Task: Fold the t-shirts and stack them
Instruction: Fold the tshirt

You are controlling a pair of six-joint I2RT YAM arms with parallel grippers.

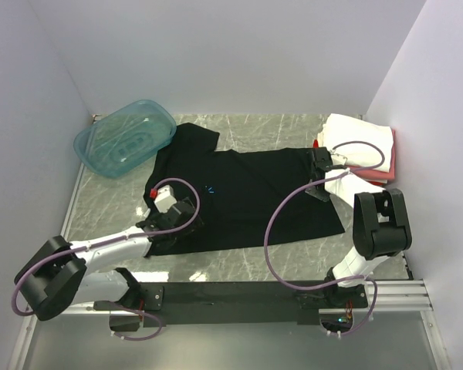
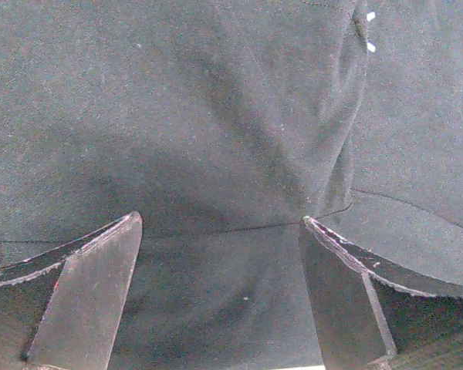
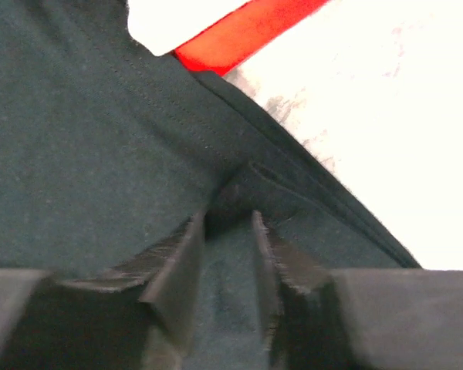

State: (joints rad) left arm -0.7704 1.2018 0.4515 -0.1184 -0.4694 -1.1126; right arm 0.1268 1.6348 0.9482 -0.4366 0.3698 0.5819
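Jaws of the left gripper (image 2: 220, 220) stand spread wide on black cloth; the right gripper (image 3: 226, 220) is closing on a raised fold.
Black t-shirt (image 1: 247, 196) lies flat across the marble table (image 1: 255, 127), blue chest mark up (small). Its right edge is just beside the folded white t-shirt (image 1: 363, 139), which is stacked on a red t-shirt (image 1: 391, 158).

Top external: fixed high behind the mounting rail (image 1: 231, 293), angled down and forward, covering the whole table (image 1: 278, 127); rail at 6 o'clock.

Left wrist: very close, facing down onto the black t-shirt (image 2: 216, 116), the left gripper's fingers (image 2: 85, 301) at 5 and 7 o'clock.

Right wrist: equally close, the right gripper's fingers (image 3: 177, 270) at 6 o'clock, a red shirt (image 3: 239, 35) at 12.

All three views share the black t-shirt; overhead and right wrist also share the red shirt.
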